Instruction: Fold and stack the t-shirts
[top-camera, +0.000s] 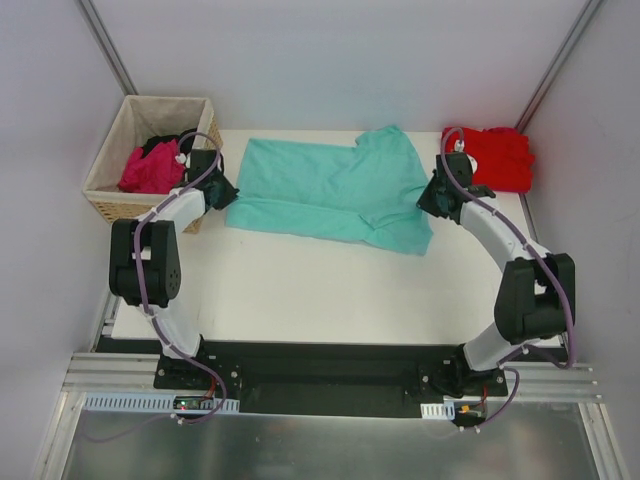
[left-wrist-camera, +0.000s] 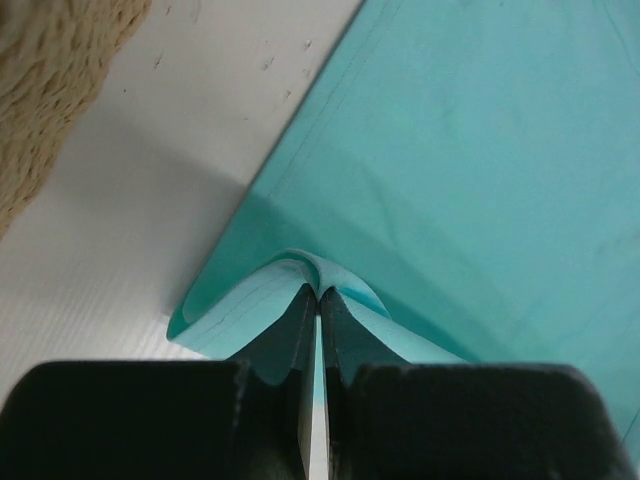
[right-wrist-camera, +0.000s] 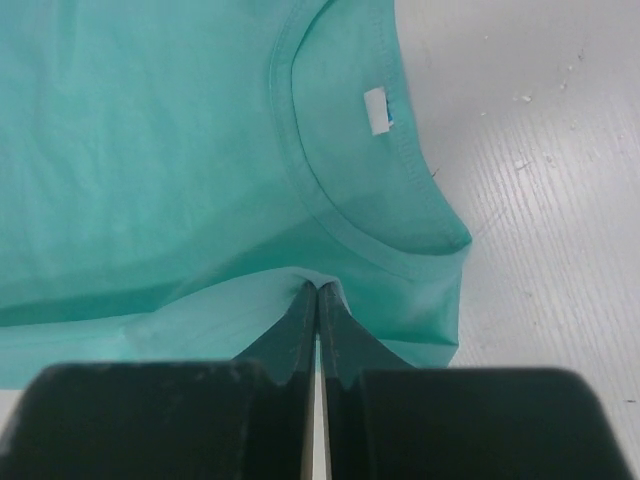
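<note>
- While the teal t-shirt (top-camera: 325, 192) lies spread across the far half of the white table (top-camera: 300, 290), a tool pinches it at each end.
- Its hem end points left and its neck end points right.
- The cloth is plain, soft and mostly flat, with light creases. One short sleeve sticks out toward the far side near the right end.
- The near edge runs slanted, dipping nearer at the right.
- The left tool (left-wrist-camera: 318, 300) is clenched on the hem at the shirt's left edge. The stitched hem rises there in a small doubled peak between the two black fingers.
- The right tool (right-wrist-camera: 317, 300) is clamped on a fold of cloth just on the near side of the collar (right-wrist-camera: 340, 215). The collar is round and ribbed, with a small white neck label (right-wrist-camera: 376, 108) inside it.
- A red t-shirt (top-camera: 495, 158) sits folded at the far right corner of the table, near the teal one.
- A woven tan basket (top-camera: 110, 150) stands at the far left and holds a magenta t-shirt (top-camera: 148, 170) with a black t-shirt (top-camera: 165, 145) behind it.
</note>
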